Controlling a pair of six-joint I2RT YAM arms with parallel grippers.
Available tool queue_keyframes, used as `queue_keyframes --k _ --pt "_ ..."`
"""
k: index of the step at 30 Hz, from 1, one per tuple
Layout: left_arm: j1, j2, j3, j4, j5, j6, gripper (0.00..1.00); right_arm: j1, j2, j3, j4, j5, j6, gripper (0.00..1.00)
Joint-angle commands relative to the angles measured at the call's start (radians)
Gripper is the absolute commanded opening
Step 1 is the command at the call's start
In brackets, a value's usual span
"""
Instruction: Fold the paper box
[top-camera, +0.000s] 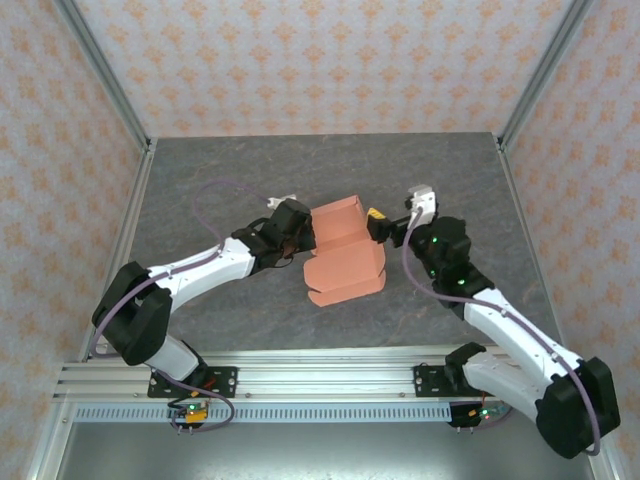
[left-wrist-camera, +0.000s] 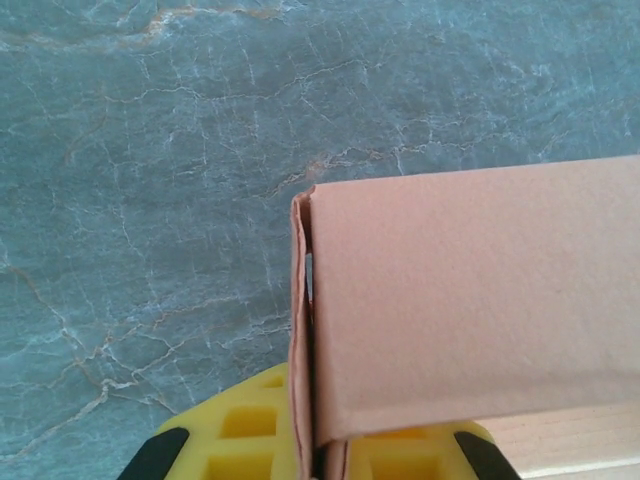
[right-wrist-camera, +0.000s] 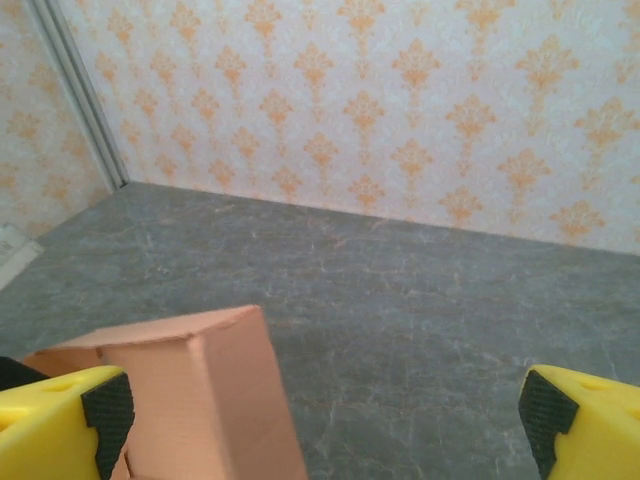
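The salmon-orange paper box (top-camera: 345, 262) lies partly folded at the middle of the table, with a raised section at its far side and a wide flap spread toward the near edge. My left gripper (top-camera: 297, 236) is at the box's left side. In the left wrist view its yellow fingers (left-wrist-camera: 240, 430) are shut on a thin upright wall of the paper box (left-wrist-camera: 470, 310). My right gripper (top-camera: 378, 228) stands at the box's right side, jaws wide open. In the right wrist view a folded corner of the paper box (right-wrist-camera: 200, 400) sits just inside the right gripper's (right-wrist-camera: 325, 415) left finger (right-wrist-camera: 60, 415).
The grey marbled table (top-camera: 220, 180) is walled by patterned panels with metal posts at the corners. A metal rail (top-camera: 330, 380) carrying both arm bases runs along the near edge. Bare tabletop stretches behind the box and to either side.
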Motion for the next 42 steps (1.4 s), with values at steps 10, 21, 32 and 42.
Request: queue_keyframes --k 10,21,32,42 --pt "0.067 -0.121 0.018 -0.019 0.153 0.312 0.00 -0.076 0.211 0.251 -0.526 -0.609 -0.318 0.99" --pt "0.068 -0.123 -0.013 0.025 0.203 0.362 0.00 -0.105 0.314 0.368 -0.612 -0.542 -0.386 0.96" --pt "0.068 -0.122 -0.002 0.020 0.221 0.381 0.00 -0.103 0.409 0.425 -0.695 -0.702 -0.488 0.50" --pt "0.068 -0.109 0.003 0.013 0.232 0.392 0.00 -0.096 0.394 0.442 -0.744 -0.751 -0.536 0.61"
